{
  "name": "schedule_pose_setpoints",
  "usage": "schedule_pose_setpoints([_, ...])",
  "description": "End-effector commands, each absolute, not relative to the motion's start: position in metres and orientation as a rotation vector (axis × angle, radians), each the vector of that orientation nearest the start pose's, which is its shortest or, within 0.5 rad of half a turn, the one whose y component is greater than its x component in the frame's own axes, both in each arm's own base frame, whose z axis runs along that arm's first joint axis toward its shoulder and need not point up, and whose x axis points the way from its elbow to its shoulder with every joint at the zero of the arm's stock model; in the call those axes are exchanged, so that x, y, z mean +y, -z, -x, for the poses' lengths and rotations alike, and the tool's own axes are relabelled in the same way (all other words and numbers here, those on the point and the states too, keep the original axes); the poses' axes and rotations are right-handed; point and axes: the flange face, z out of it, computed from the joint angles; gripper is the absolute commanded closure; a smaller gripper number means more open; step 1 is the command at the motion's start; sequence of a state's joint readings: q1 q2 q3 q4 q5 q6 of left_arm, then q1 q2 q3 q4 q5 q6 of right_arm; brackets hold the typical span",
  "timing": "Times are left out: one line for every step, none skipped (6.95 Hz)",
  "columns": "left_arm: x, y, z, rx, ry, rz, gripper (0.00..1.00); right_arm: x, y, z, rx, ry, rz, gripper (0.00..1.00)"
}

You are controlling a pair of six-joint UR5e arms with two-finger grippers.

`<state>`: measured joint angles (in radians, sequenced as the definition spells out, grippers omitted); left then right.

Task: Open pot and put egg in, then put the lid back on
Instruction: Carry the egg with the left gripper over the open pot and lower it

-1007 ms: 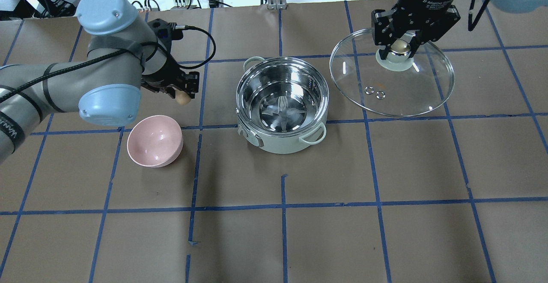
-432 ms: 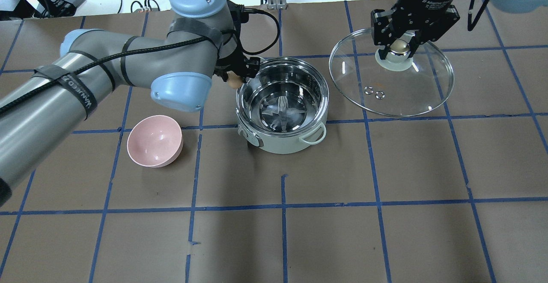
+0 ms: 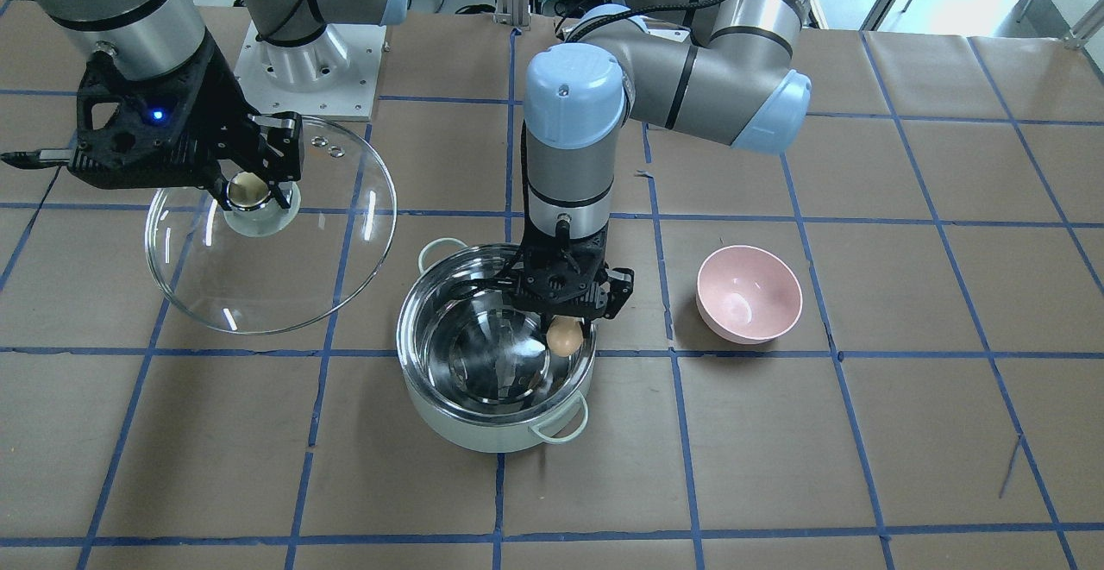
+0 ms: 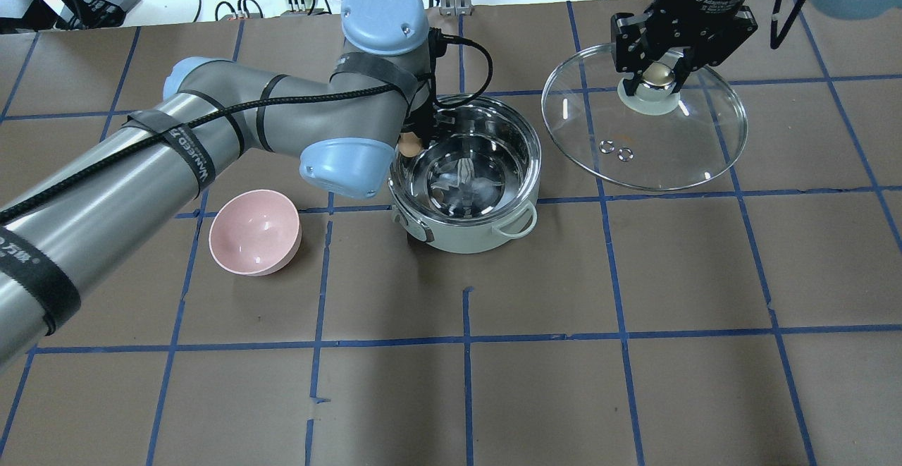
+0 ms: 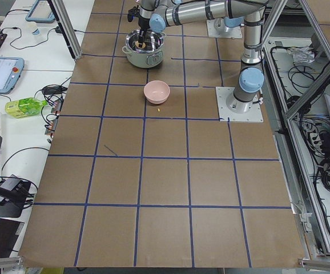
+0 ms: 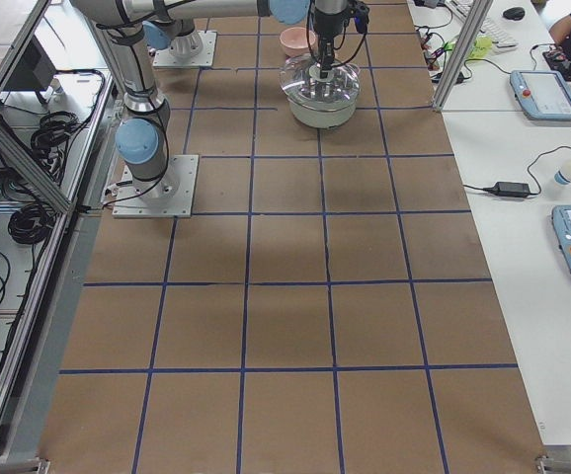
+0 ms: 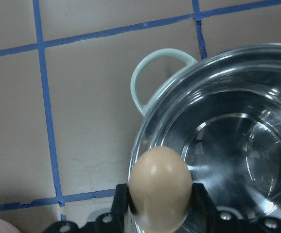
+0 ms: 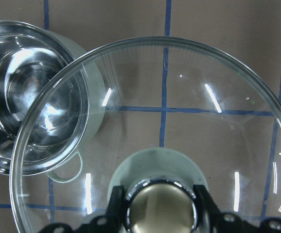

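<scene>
Table (image 4: 634,381): brown top with a blue tape grid; the pot and the pink bowl stand on it.
Lid (image 4: 669,156): clear glass, tilted, off to the robot's right of the pot and apart from it; whether its low edge touches the table I cannot tell.
Pot (image 4: 465,237): pale mint, upright and uncovered near the table's middle; only bare, shiny steel shows inside.
Pink bowl (image 4: 255,232): on the table to the robot's left of the pot, apart from it, upright; only its bare pink inside shows.
Right gripper (image 4: 657,75): jaws closed around the lid's beige knob, carrying the lid.
Left gripper (image 3: 569,324): points down at the pot's rim, jaws pinched on the egg.
Egg (image 3: 565,337): tan, held in the air over the pot's rim on the side facing the pink bowl.
</scene>
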<state>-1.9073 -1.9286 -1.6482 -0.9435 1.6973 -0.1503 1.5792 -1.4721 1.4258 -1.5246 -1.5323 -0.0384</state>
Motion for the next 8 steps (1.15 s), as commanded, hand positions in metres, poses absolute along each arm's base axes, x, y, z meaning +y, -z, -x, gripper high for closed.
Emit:
schedule_pose_setpoints([-0.549, -0.292, 0.329, 3.035, 0.326, -0.281, 0.77, -0.532, -0.503, -0.143, 3.101, -0.002, 0.076, 0.81])
schedule_pose_setpoints([-0.549, -0.291, 0.328, 3.03, 0.321, -0.289, 0.77, -0.531, -0.503, -0.144, 3.101, -0.002, 0.078, 0.81])
schedule_pose_setpoints([-0.542, -0.282, 0.326, 3.025, 0.289, -0.3, 0.74, -0.53, -0.502, -0.146, 3.104, -0.006, 0.086, 0.81])
schedule_pose_setpoints([-0.535, -0.274, 0.323, 3.019, 0.271, -0.308, 0.42, -0.532, -0.499, -0.144, 3.102, -0.006, 0.081, 0.81])
schedule_pose_setpoints([-0.537, -0.278, 0.324, 3.021, 0.303, -0.308, 0.36, -0.535, -0.497, -0.144, 3.102, -0.006, 0.081, 0.81])
schedule_pose_setpoints([-0.538, -0.288, 0.324, 3.021, 0.331, -0.308, 0.22, -0.534, -0.5, -0.143, 3.102, 0.001, 0.076, 0.81])
schedule_pose_setpoints([-0.54, -0.309, 0.318, 3.02, 0.383, -0.301, 0.16, -0.534, -0.5, -0.145, 3.098, 0.006, 0.081, 0.81])
schedule_pose_setpoints([-0.541, -0.339, 0.299, 3.021, 0.437, -0.261, 0.13, -0.535, -0.5, -0.146, 3.092, 0.003, 0.078, 0.81])
